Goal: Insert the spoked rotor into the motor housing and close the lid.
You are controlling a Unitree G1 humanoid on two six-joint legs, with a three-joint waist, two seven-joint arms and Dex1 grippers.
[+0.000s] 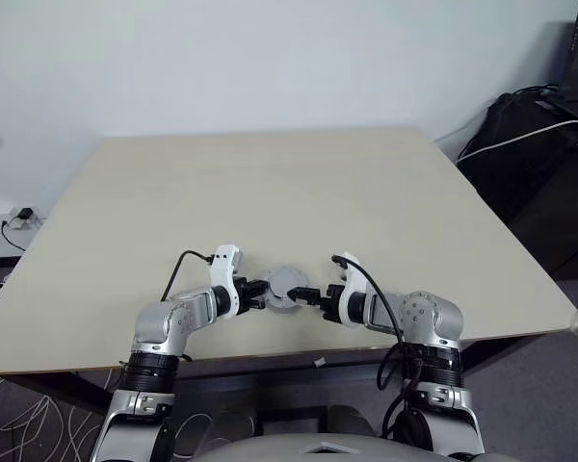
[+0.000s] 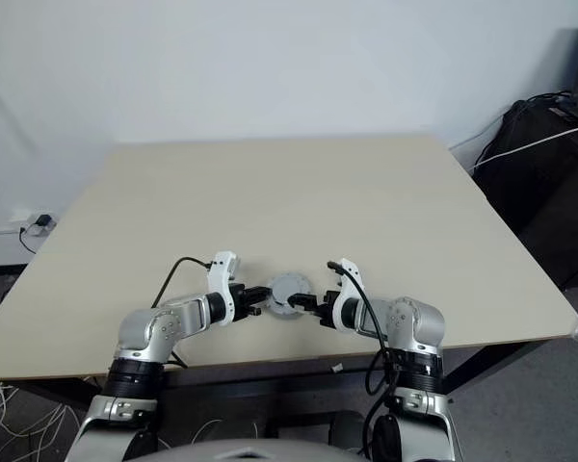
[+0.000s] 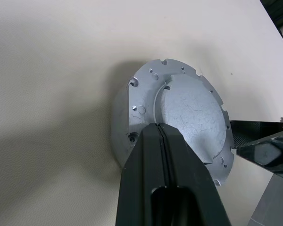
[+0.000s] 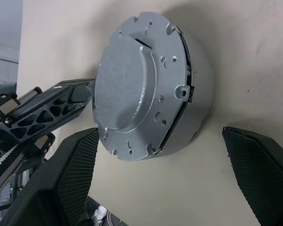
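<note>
The motor housing (image 1: 287, 286) lies on the table near its front edge, between my two grippers. The lid (image 3: 188, 113), a smooth grey disc with a notched rim, sits down on top of the housing wall (image 4: 200, 89). My left gripper (image 1: 259, 295) is shut with nothing between its fingers, and its tip rests at the lid's left rim. On the housing's right side my right gripper (image 1: 309, 295) is open, with the mesh-patterned pads (image 4: 78, 160) standing on either side of the housing and apart from it. The spoked rotor is out of view.
The beige table (image 1: 270, 192) stretches far beyond the housing. Black bags and cables (image 1: 539, 144) stand off its right side. A wall socket with plugs (image 1: 17, 216) is at the left. A small white scrap (image 1: 319, 363) lies below the front edge.
</note>
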